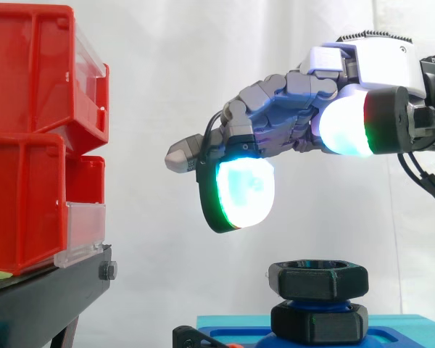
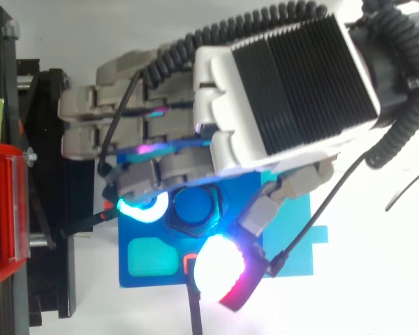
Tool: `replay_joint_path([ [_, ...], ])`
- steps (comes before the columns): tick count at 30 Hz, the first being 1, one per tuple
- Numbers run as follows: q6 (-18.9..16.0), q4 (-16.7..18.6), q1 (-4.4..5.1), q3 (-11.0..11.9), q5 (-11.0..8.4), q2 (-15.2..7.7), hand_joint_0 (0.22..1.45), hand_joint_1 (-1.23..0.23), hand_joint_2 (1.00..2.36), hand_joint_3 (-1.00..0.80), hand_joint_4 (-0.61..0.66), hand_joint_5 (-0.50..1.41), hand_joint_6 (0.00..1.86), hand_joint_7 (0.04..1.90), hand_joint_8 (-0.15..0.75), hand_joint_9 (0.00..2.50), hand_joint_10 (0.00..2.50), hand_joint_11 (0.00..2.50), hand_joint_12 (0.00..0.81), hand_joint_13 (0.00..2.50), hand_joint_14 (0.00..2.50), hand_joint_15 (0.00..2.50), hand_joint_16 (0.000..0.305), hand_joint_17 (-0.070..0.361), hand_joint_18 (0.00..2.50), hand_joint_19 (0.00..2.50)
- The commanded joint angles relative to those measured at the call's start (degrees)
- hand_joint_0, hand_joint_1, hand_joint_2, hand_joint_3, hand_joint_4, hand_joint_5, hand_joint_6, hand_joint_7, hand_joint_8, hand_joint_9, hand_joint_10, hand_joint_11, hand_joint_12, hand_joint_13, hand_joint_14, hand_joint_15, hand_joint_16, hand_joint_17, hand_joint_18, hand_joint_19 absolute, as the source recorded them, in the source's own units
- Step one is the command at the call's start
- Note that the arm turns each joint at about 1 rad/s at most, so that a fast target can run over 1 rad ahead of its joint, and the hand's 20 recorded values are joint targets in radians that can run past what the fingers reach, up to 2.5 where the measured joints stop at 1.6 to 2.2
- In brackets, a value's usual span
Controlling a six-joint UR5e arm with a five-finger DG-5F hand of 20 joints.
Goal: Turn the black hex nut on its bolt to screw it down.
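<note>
Pre-grasp: grey robot hand [image 1: 290, 109] hovers over black plastic hex nut [image 1: 317, 279], no contact.
Nut sits atop blue threaded bolt [image 2: 195, 206] on blue base plate [image 1: 402, 330], 2nd black hex piece [image 1: 319, 323] below it. Fingers spread, holding nothing. Next, likely: lower, pinch nut's flats btwn pads, twist.

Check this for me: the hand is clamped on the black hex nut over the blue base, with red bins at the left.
One thing is wrong. The hand is not clamped on the black hex nut: the side view shows it hovering above, a gap under its pads. The blue base and the red bins at the left are as stated.
</note>
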State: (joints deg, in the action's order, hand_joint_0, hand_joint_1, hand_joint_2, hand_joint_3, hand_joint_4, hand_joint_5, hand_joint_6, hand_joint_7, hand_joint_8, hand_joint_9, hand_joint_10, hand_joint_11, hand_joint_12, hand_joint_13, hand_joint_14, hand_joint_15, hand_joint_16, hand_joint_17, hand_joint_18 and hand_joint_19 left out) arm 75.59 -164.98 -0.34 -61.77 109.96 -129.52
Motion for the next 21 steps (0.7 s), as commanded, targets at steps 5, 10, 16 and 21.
replay_joint_path([
  [5,0.1,2.1,2.71,-0.9,-2.91,0.0,0.49,-0.40,1.00,-0.50,0.09,-0.10,0.62,1.14,0.163,0.37,0.00,0.00,0.330,0.31,0.00,0.00,0.058,0.132,0.28,0.31],
  [10,0.5,1.1,3.68,-0.8,-2.65,-1.2,0.49,-0.41,1.00,-0.50,0.05,-0.08,0.55,1.21,0.142,0.39,0.00,0.00,0.324,0.31,0.00,0.00,0.057,0.129,0.27,0.32],
  [16,0.8,1.1,4.21,-0.9,-2.65,-2.0,0.49,-0.42,1.00,-0.50,0.00,-0.06,0.50,1.31,0.113,0.40,0.00,0.00,0.316,0.31,0.00,0.00,0.057,0.127,0.27,0.32],
  [21,1.0,0.8,4.47,-0.8,-2.65,-2.0,0.49,-0.42,1.00,-0.50,0.02,-0.06,0.50,1.31,0.113,0.40,0.00,0.00,0.315,0.31,0.00,0.00,0.056,0.126,0.27,0.32],
])
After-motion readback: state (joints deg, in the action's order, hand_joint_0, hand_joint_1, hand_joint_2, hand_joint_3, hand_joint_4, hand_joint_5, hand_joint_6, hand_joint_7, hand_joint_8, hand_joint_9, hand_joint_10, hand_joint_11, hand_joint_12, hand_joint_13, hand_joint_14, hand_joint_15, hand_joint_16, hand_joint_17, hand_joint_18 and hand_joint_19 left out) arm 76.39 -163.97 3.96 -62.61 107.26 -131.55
